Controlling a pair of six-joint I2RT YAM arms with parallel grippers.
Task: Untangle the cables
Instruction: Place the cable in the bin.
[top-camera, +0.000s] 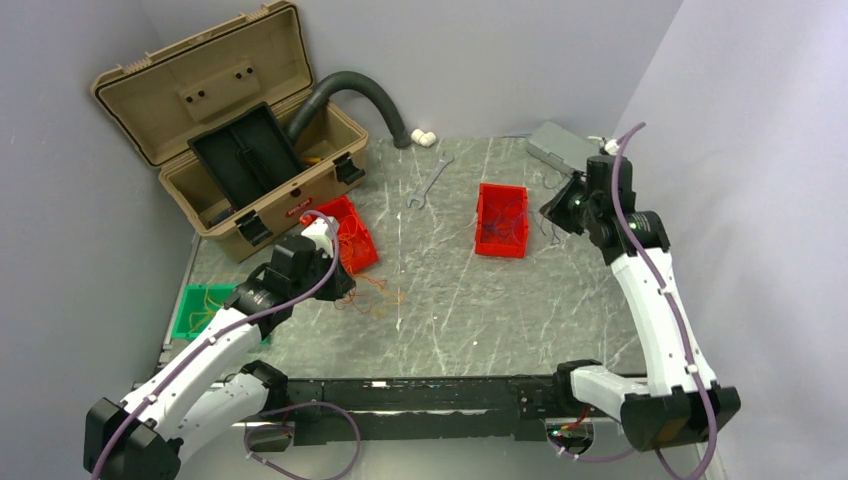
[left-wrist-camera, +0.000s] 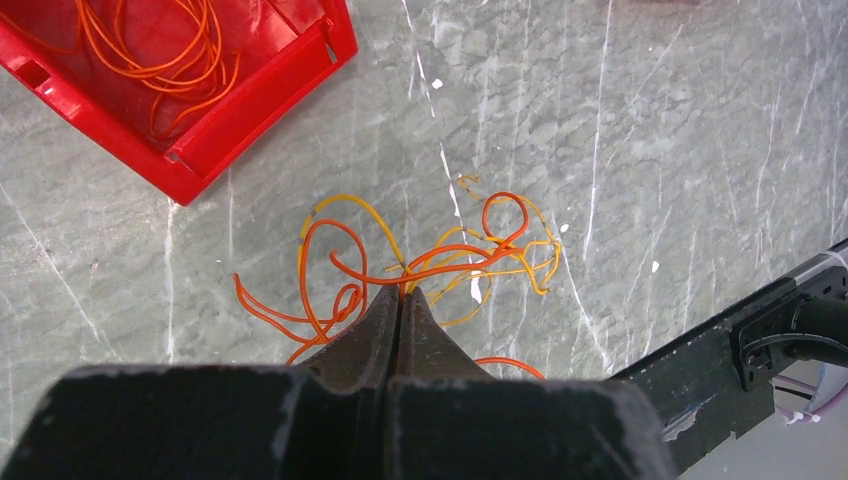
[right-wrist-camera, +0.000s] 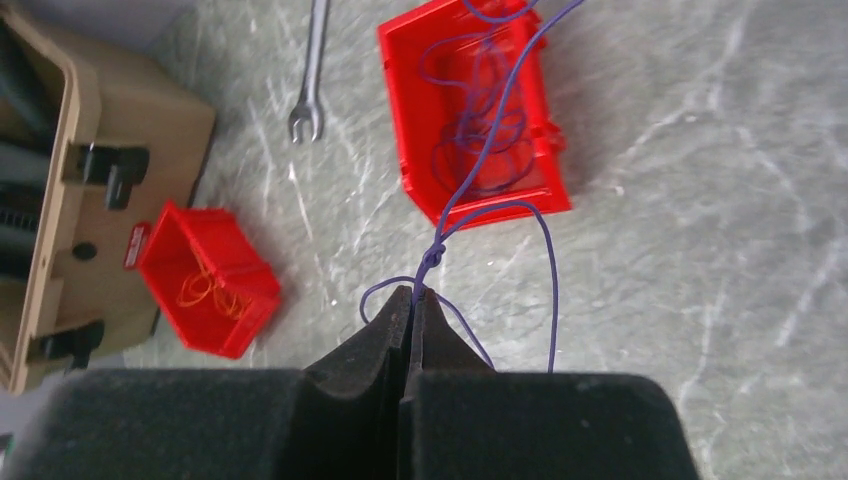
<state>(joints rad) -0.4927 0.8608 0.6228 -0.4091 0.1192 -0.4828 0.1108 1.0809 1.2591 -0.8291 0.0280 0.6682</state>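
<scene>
Layout on the table (top-camera: 480, 320), from my side
The toolbox (top-camera: 250, 150) stands far left, the hose (top-camera: 350, 92) behind it. The left bin (top-camera: 348, 235) lies just before the toolbox, the middle bin (top-camera: 502, 222) right of it, the wrench (top-camera: 428, 183) between them, further back. The cables (left-wrist-camera: 455, 252) lie before the left bin, at my left gripper (left-wrist-camera: 400, 292).

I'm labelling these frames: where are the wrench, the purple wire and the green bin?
wrench (top-camera: 430, 182): top view, middle of its shaft.
purple wire (right-wrist-camera: 433, 258): right wrist view, on its knot.
green bin (top-camera: 206, 289): top view, on its far rim.
</scene>
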